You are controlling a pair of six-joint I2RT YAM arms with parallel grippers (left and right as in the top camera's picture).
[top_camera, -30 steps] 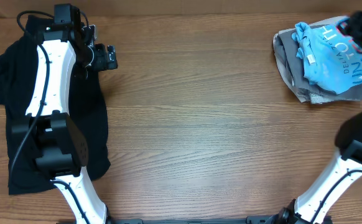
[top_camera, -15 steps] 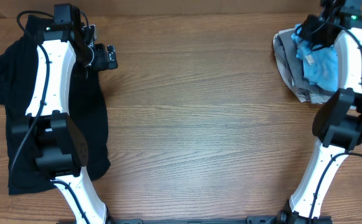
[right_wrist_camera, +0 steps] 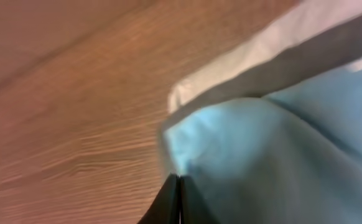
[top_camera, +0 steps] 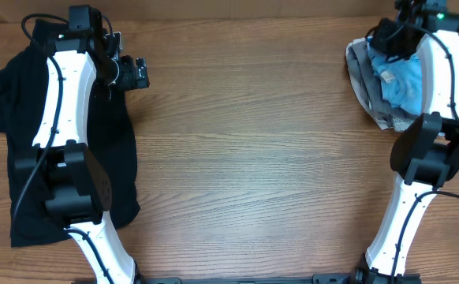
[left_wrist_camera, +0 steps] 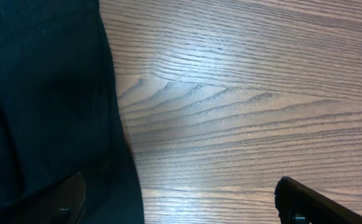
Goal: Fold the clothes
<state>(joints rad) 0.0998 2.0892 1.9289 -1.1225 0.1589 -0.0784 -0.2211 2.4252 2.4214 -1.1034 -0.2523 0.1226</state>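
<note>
No grab yet: right end effector (right_wrist_camera: 176,198) reaches for light blue T-shirt (top_camera: 397,85) at two o'clock; left end effector (top_camera: 132,72) spread; next, pull it centreward.

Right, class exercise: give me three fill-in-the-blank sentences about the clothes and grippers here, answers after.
The black shirt lies on the table's ___ side.
The T-shirt on the grey pieces is light ___.
The left gripper is open; the right gripper is ___.
Missing words: left, blue, shut.

White arm links (top_camera: 60,87), black joints (top_camera: 72,181), black cables (top_camera: 29,175)
</note>
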